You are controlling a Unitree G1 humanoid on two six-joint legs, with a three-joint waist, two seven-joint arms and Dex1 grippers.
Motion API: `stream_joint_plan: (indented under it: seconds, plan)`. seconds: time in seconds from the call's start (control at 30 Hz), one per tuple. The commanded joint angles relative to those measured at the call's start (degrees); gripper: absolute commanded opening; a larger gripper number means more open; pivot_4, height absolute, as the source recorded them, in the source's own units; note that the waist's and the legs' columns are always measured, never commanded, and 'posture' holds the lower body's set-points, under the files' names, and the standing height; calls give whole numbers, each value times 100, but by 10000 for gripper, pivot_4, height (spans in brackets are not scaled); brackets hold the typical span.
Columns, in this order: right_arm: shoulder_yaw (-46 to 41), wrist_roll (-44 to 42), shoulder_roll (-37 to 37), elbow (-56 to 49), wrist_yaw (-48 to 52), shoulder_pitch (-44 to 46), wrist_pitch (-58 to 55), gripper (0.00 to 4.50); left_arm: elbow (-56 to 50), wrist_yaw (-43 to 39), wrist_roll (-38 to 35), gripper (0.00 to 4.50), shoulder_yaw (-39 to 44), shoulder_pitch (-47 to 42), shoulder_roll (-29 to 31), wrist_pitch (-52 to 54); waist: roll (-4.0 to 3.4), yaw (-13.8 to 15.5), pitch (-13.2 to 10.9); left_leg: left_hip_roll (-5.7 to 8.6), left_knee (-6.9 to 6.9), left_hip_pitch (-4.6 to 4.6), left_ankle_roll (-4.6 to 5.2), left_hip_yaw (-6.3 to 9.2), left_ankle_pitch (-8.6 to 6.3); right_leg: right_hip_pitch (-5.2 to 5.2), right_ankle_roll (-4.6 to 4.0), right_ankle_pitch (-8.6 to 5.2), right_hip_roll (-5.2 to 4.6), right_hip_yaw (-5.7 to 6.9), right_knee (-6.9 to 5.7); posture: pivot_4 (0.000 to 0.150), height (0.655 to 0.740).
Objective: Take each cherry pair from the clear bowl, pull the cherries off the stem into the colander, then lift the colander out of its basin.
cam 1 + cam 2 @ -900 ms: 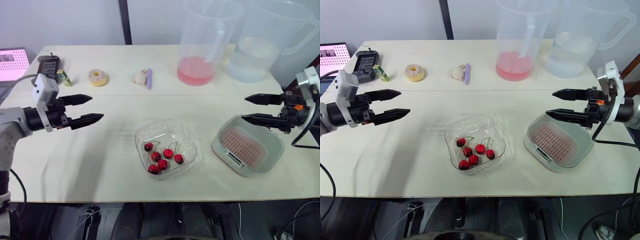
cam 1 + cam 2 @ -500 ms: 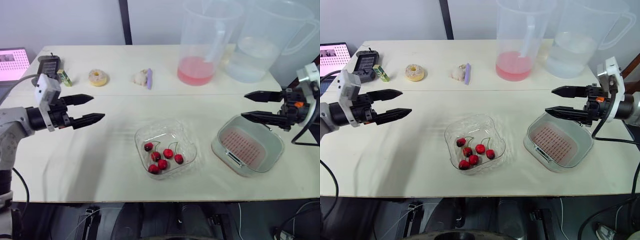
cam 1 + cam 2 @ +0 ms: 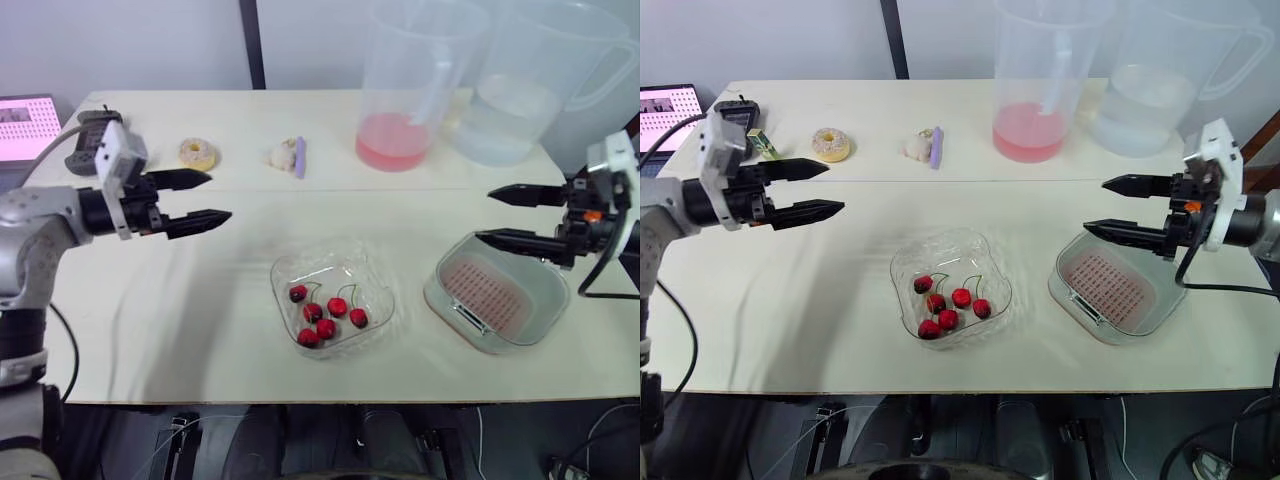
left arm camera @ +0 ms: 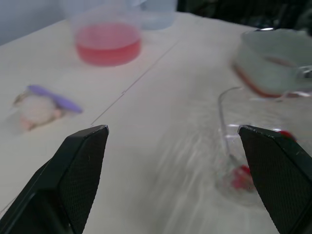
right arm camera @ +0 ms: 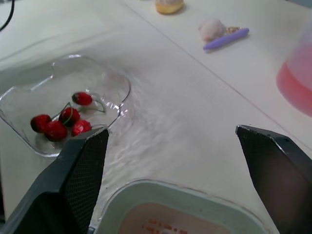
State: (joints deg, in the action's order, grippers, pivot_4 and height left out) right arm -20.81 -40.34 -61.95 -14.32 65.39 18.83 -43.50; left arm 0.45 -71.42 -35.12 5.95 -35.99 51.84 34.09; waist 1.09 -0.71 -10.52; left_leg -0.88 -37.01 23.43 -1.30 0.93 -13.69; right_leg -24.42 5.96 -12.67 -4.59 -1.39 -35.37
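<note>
My left gripper hangs above the table on the left, jaws apart and holding nothing, pointed toward the middle and well apart from the fruit. At the centre stands the clear bowl, and the cherries lie clustered in it, thin green stems showing on some. None looks taken out. To the right sits the colander, pink and perforated, nested in its pale basin; I see no cherry in it. My right gripper hovers over the basin's far edge, jaws spread wide and empty.

As I judge it, the task is at its very start: no pair is picked, no cherry is pulled from a stem, and the colander is not lifted. Everything is left: reaching into the bowl, stripping each pair over the colander, then raising it.
</note>
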Motion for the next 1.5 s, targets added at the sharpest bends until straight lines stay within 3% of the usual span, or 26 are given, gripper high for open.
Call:
stream_joint_plan:
  seconds: [0.03, 0.17, 0.37, 0.57, 0.9, 1.27, 1.5]
  plan:
    - [-347, -262, 115, -1405, -731, 23, -78, 44580, -39, -1139, 355, 45000, -495, -123, 161, -885, -3, -26, 2, 0, 1, -2, 0, 0, 0, 0, 0, 0, 0, 0, 0, 1500, 7400]
    - [84, -270, 40, -2213, -1303, 155, -352, 44580, -31, -1770, 363, 45000, -668, -113, 189, -1192, -1, -19, 1, -5, 1, -3, 0, 2, 0, -2, -4, -2, 7, 0, -3, 1500, 7400]
    - [1484, -1473, 16, -2088, -1367, 1889, -2001, 44580, -78, -1933, 230, 45000, -502, 73, 178, -1110, 0, -26, -1, -5, -5, 0, 0, 3, 0, -2, -8, -1, 1, -2, 1, 1500, 7400]
    - [3240, -1209, 1485, -1957, -2332, 3431, -3110, 44580, -317, -1646, 158, 45000, 30, 992, 360, -1025, 0, -91, -2, -8, 1, 6, 2, 7, 0, -16, -9, -1, 4, 0, -11, 1500, 7400]
    - [4765, 60, 2477, -1101, -2721, 3861, -3058, 44580, -1282, -1050, -222, 45000, 1159, 2622, 571, -640, 3, -15, -2, -4, -5, 13, 2, 8, 0, -18, -10, -1, -4, 1, -9, 1500, 7400]
    - [5381, 457, 2410, -807, -1883, 4023, -2986, 44580, -1689, -929, -719, 45000, 1392, 2845, 697, -136, 3, -45, -2, -5, -1, 11, 2, 9, 0, -19, -9, -1, 1, 4, -11, 1500, 7400]
    - [6420, 1303, 2161, -643, -1175, 4367, -2348, 44580, -1771, -882, -841, 45000, 1177, 2730, 696, 45, 1, -50, -3, -6, 3, 9, 2, 9, 0, -21, -9, -2, 3, 5, -12, 1500, 7400]
